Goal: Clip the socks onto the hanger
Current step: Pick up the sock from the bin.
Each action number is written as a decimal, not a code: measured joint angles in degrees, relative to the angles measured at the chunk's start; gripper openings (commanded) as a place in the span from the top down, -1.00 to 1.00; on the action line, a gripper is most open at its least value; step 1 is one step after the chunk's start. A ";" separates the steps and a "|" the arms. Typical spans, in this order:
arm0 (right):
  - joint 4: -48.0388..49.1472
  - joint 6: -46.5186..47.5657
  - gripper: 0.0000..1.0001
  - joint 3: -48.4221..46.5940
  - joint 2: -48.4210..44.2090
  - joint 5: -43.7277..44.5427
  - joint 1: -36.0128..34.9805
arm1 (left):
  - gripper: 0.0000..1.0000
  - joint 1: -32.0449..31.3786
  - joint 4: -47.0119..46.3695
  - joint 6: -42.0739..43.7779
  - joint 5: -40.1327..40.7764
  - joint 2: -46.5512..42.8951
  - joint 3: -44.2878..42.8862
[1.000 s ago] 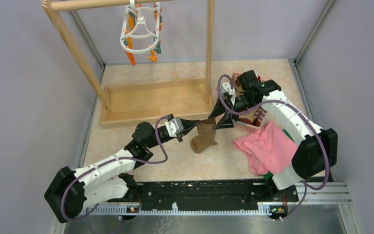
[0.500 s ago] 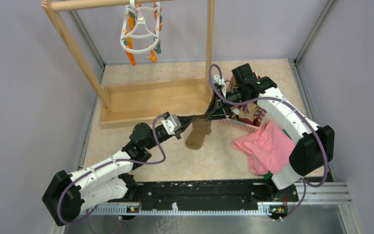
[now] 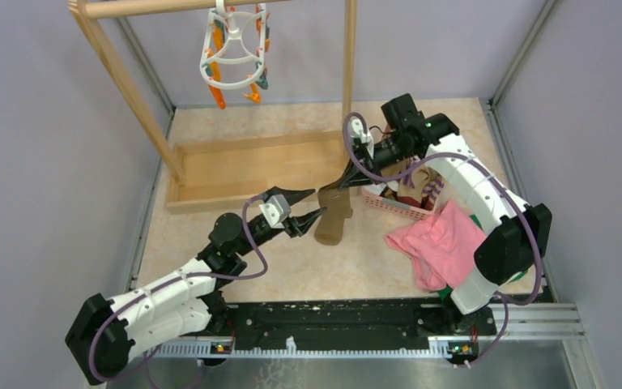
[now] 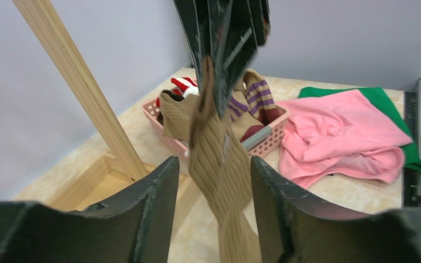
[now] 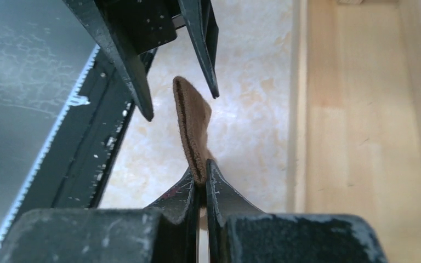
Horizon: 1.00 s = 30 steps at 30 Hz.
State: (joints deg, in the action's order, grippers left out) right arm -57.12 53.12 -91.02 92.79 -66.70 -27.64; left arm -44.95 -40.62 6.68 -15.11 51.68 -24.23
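An olive-brown sock [image 3: 334, 220] hangs from its cuff, its toe clear of the table. My right gripper [image 3: 342, 185] is shut on that cuff; in the right wrist view its tips [image 5: 202, 171] pinch the folded edge of the sock [image 5: 189, 123]. My left gripper [image 3: 318, 201] stands open just left of the sock. In the left wrist view the sock [image 4: 219, 164] hangs between its spread fingers [image 4: 148, 213] without being squeezed. The white hanger [image 3: 235, 50] with orange and teal clips hangs from the rack's top bar, far from both grippers. More socks [image 4: 257, 96] lie in the pink basket [image 3: 389, 204].
The wooden rack's right post [image 3: 348, 81] rises right behind my right gripper, and its base tray [image 3: 251, 166] lies to the left. A pink cloth [image 3: 445, 243] over a green cloth [image 4: 386, 98] lies right of the basket. The black base rail [image 3: 332, 324] runs along the near edge.
My left gripper let go of the sock, opened and drew back to the left. My right gripper shut on the cuff and moved up and left toward the rack post.
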 measured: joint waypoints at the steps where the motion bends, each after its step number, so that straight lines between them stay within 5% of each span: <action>1: -1.95 3.02 1.00 -1.51 0.33 0.20 0.00 | -0.43 0.00 -0.15 -0.42 -0.07 -1.09 1.01; 5: -9.05 14.03 1.00 -7.76 2.43 1.46 -0.35 | -0.47 0.11 -1.46 -1.64 -0.09 -4.70 4.94; 12: -16.13 24.83 1.00 -12.07 5.66 4.61 -3.65 | -0.25 0.39 -7.37 -5.70 2.32 -4.17 5.97; 23: -14.95 22.01 1.00 -14.86 7.17 5.79 -5.29 | 0.41 0.44 -15.32 -12.85 3.93 3.02 5.97; 30: -14.27 20.28 1.00 -15.06 7.21 5.90 -5.33 | 0.30 0.46 -15.56 -12.98 5.60 3.13 5.70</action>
State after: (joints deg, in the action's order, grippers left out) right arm -71.40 73.41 -106.08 100.01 -60.80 -32.97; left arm -44.49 -56.18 -6.31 -9.52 54.81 -18.52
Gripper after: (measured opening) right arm 0.012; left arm 0.298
